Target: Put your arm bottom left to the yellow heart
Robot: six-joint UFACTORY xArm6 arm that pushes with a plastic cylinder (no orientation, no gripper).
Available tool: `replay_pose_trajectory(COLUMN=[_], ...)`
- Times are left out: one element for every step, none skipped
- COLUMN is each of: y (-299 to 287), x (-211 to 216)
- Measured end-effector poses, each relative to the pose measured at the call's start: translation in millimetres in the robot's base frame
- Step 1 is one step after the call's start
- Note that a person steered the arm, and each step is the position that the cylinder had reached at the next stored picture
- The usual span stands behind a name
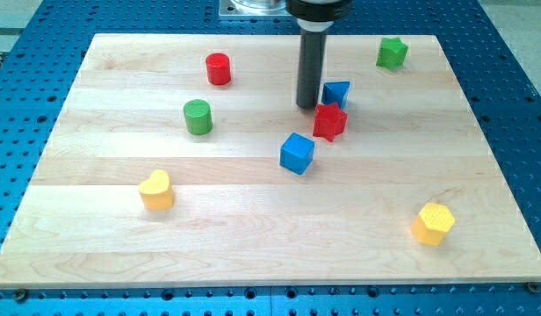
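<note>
The yellow heart (155, 190) lies on the wooden board (253, 254) at the lower left. My tip (307, 106) is at the upper middle of the board, far to the upper right of the heart. It stands just left of the blue triangular block (336, 92) and just above and left of the red star-shaped block (329, 121).
A blue cube (297, 153) lies below the tip. A green cylinder (198, 117) and a red cylinder (218, 68) stand at the upper left. A green star-shaped block (392, 53) is at the top right, a yellow hexagon (433, 223) at the lower right.
</note>
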State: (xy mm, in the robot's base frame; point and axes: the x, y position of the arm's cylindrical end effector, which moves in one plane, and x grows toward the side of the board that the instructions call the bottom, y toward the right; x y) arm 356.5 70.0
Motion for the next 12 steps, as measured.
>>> replay_pose_trajectory(y=[18.7,23.4,-18.1,-93.4,-125.5,-120.2,-112.4,-124.3,-124.6,-124.7,-124.7,-153.7], x=[0.0,0.0,0.0,16.8,76.7,135.7,192.1,223.3,223.7,224.8,229.1,228.8])
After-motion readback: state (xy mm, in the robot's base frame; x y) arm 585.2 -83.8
